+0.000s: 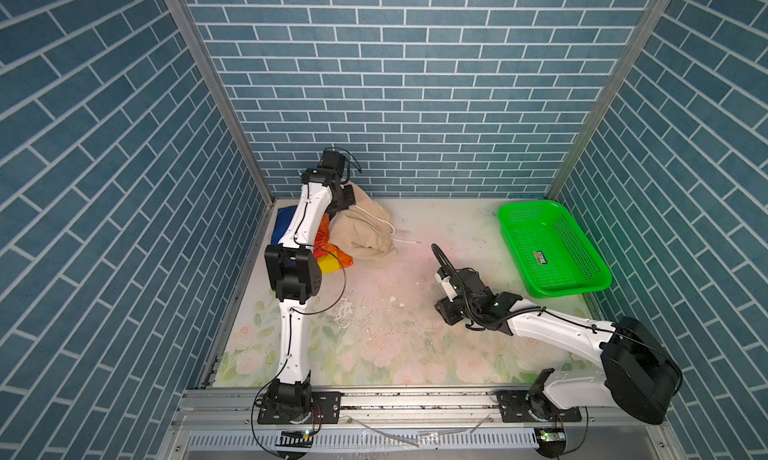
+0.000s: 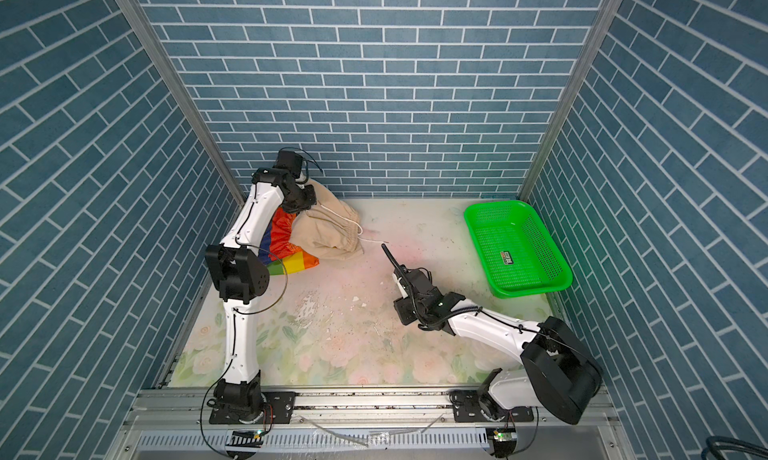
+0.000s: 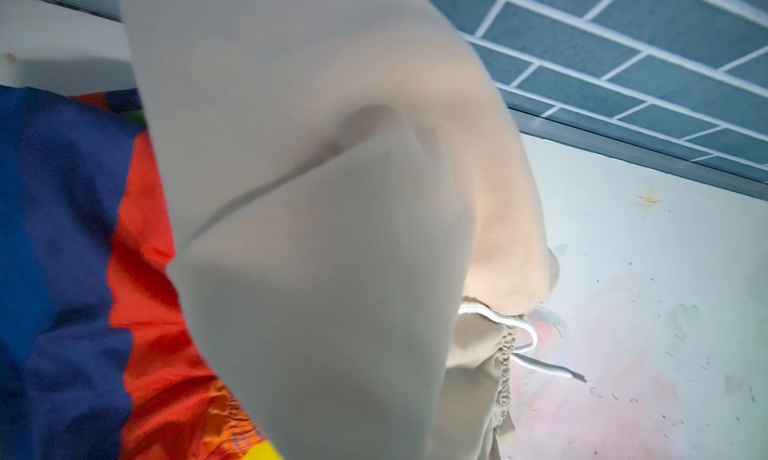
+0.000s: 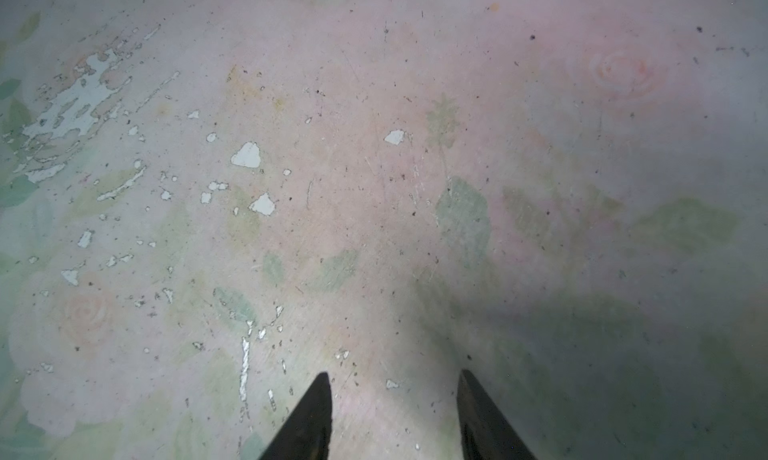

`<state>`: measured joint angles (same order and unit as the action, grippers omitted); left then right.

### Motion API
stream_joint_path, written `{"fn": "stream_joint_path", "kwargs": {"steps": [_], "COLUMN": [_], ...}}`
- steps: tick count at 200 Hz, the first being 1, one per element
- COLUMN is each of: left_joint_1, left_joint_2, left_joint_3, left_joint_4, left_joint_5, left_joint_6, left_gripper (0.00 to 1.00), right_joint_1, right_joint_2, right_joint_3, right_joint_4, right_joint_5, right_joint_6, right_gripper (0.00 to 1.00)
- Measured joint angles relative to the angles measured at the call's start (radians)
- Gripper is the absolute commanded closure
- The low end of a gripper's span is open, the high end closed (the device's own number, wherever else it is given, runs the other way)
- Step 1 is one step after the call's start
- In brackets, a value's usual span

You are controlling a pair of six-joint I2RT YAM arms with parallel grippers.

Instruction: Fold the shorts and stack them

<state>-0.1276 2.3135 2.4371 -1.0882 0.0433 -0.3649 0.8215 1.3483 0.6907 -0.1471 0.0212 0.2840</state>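
While L pincer (image 1: 350, 203) clamps beige shorts (image 1: 365, 233), R pincer (image 4: 394, 373) hangs agape.

Blurred beige shorts (image 3: 332, 229) fill the left wrist view, and in both top views they swallow the tips of the left pincer (image 1: 348, 204). The left arm (image 1: 301, 221) covers much of the rainbow-striped shorts (image 1: 332, 250). The bottom edge of the right wrist view crops the right pincer (image 4: 395, 416). The label (image 1: 540, 257) on the green basket (image 1: 532, 204) is too small to read.

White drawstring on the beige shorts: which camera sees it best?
The left wrist view: the white drawstring is close, looping beside the beige shorts' gathered waistband. Both top views show it only as a thin small line. The right wrist view shows just the table.
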Motion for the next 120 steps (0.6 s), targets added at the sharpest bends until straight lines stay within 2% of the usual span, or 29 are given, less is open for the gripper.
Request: {"fn": "stream_joint_path", "kwargs": {"steps": [69,120], "left_joint_1": [0.051,0.062], "left_joint_2": [0.065,0.069], "left_joint_3": [0.167,0.184], "left_joint_4": [-0.132,-0.178], "left_joint_5": [-0.017,-0.017], "left_joint_6": [0.06,0.08], "left_gripper": [1.0,1.0], "right_joint_1": [-0.021,-0.03], "right_joint_2": [0.047,0.074], "right_joint_3": [0.0,-0.001], "right_joint_4": [0.034,0.058], "right_joint_5": [-0.03,-0.049], "right_joint_6": [0.0,0.005], "right_gripper": [0.51,0.51]}}
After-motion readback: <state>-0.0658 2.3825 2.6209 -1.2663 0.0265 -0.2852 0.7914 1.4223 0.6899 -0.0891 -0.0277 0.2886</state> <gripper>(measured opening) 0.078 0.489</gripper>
